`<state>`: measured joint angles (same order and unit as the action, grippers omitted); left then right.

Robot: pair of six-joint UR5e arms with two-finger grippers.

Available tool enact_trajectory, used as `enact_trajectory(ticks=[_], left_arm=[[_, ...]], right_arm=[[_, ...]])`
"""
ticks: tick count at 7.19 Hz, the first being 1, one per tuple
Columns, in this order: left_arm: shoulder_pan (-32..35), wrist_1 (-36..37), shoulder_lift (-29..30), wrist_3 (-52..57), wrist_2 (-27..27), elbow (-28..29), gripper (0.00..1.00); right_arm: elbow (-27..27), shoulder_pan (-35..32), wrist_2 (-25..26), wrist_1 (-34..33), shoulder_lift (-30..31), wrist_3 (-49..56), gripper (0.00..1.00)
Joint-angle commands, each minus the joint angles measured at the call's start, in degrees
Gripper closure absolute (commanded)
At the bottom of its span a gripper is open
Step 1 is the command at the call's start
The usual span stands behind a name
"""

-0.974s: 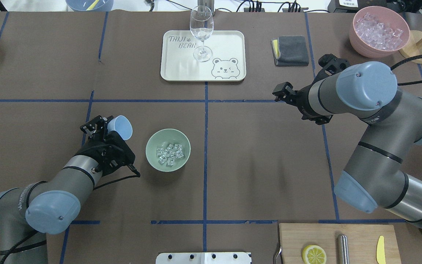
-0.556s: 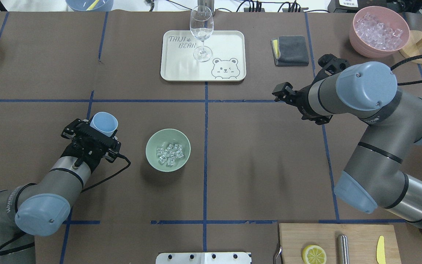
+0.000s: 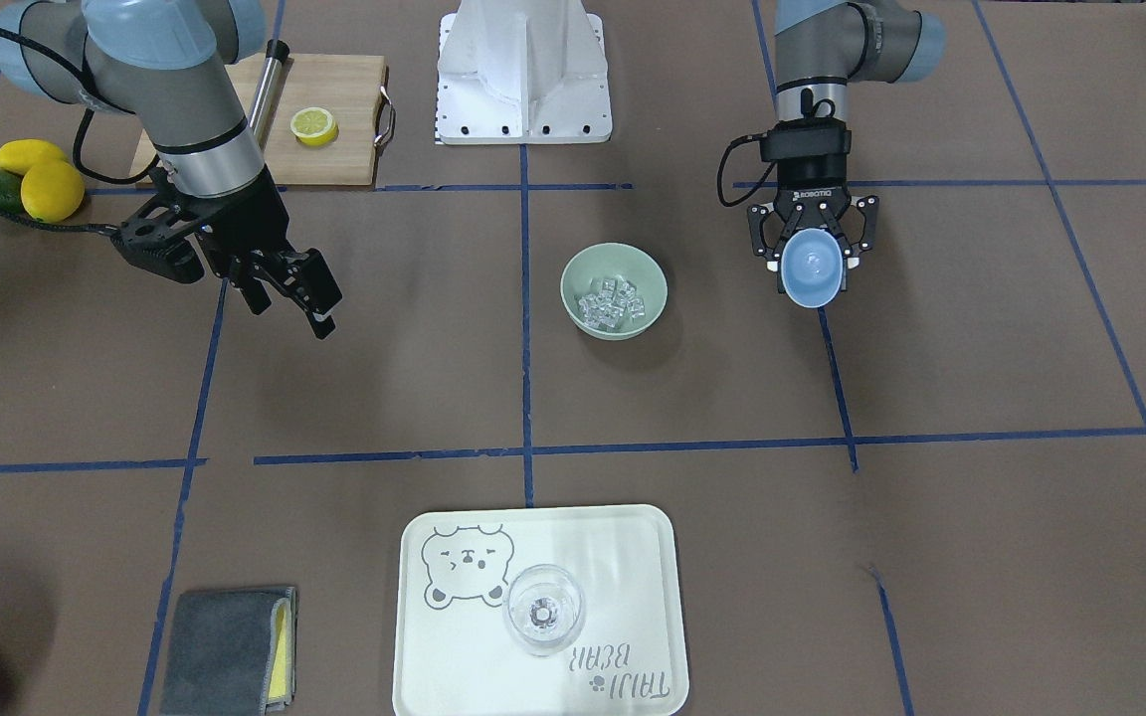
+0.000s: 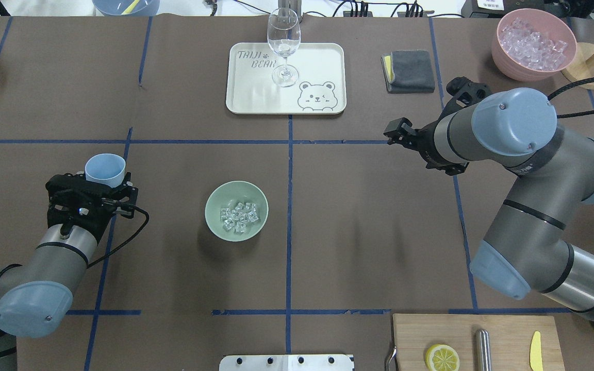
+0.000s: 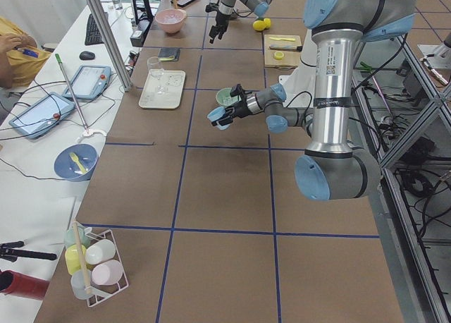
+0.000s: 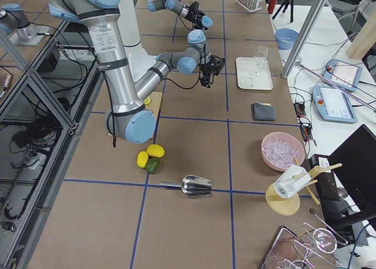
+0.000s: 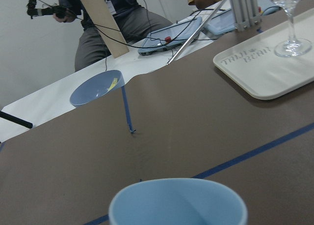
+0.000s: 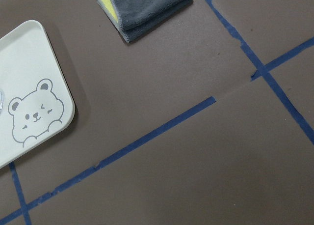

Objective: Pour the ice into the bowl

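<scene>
The pale sage-green bowl (image 4: 210,205) stands left of the table's middle, but just right of it in the front-facing view (image 3: 573,274). The ice (image 4: 239,216) lies inside it as several small clear cubes (image 3: 611,300). My left gripper (image 4: 103,180) is shut on a pale blue cup (image 4: 104,169), held upright to the left of the bowl and apart from it. The cup looks empty in the front-facing view (image 3: 812,268), and its rim fills the bottom of the left wrist view (image 7: 177,203). My right gripper (image 4: 392,133) hangs open and empty over the right half (image 3: 292,313).
A cream tray (image 4: 323,62) with a wine glass (image 4: 283,38) is at the back middle, a grey cloth (image 4: 410,70) to its right, and a pink bowl (image 4: 503,57) of ice at the back right. A cutting board (image 4: 506,330) with a lemon slice is at the front right.
My left gripper has moved left, away from the bowl, and turned the cup from tilted toward the bowl to upright. The ice stays in the bowl. The right arm has not moved.
</scene>
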<state>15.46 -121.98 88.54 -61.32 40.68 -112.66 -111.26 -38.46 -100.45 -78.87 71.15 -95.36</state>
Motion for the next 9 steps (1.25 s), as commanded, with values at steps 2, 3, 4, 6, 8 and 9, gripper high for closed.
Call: enact_trajectory(ticks=[2, 3, 4, 6, 8, 9], left_arm=[[-1.0, -0.5, -7.2, -12.6, -1.0, 0.0, 1.00], [-1.4, -0.8, -9.2, -20.3, -1.7, 0.3, 1.00], [-3.7, -0.7, -11.2, -23.7, -8.4, 1.2, 1.00], [-4.4, -0.8, -12.4, -31.1, -13.5, 5.5, 1.00], [-5.5, -2.0, -12.6, -38.4, -18.2, 9.3, 1.00], [-6.0, -2.1, -12.5, -40.8, -19.8, 12.3, 1.00]], right_arm=[[0.3, 0.1, 0.1, -0.1, -0.1, 1.2, 0.00], [0.3, 0.0, 0.1, -0.1, -0.1, 1.2, 0.00], [0.3, 0.0, 0.1, -0.1, -0.2, 1.2, 0.00], [0.3, 0.1, 0.0, -0.1, -0.3, 1.3, 0.00], [-0.1, 0.1, 0.0, -0.1, -0.4, 1.3, 0.00], [-0.3, 0.1, 0.0, -0.1, -0.4, 1.2, 0.00]])
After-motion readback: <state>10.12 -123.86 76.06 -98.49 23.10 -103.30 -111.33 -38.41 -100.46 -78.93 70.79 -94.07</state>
